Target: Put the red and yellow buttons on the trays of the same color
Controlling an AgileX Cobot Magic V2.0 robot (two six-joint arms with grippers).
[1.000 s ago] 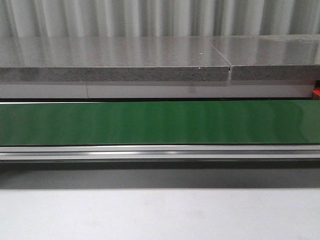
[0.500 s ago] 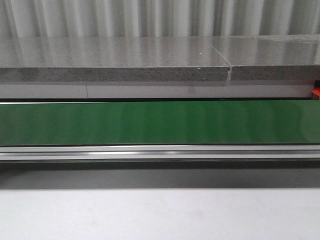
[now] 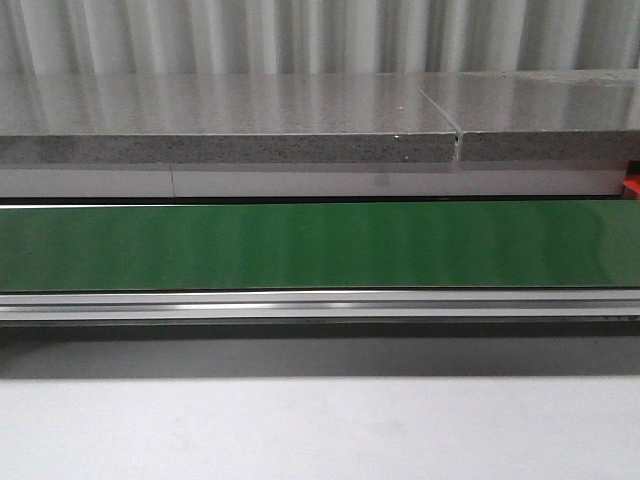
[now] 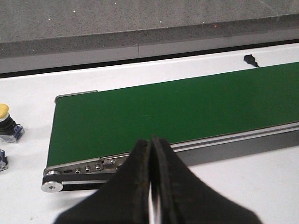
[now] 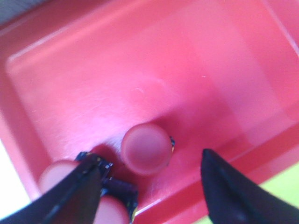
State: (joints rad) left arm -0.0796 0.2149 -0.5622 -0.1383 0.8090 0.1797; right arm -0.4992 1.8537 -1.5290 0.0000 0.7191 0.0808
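Already several red buttons (image 5: 145,148) lie in the red tray (image 5: 84,70); right gripper (image 5: 152,186) spread wide, left gripper (image 4: 152,154) clenched empty. One yellow button (image 4: 3,111) waits beside the belt (image 4: 177,107).

This looks like a workshop or industrial test cell. A green conveyor belt (image 3: 320,245) in an aluminium frame (image 3: 320,305) runs across a white table (image 3: 320,430), backed by a speckled grey stone slab (image 3: 230,120) and corrugated metal wall (image 3: 300,35). Ahead of the left arm's jaws, the belt's end roller (image 4: 52,185) and bolts show bare.
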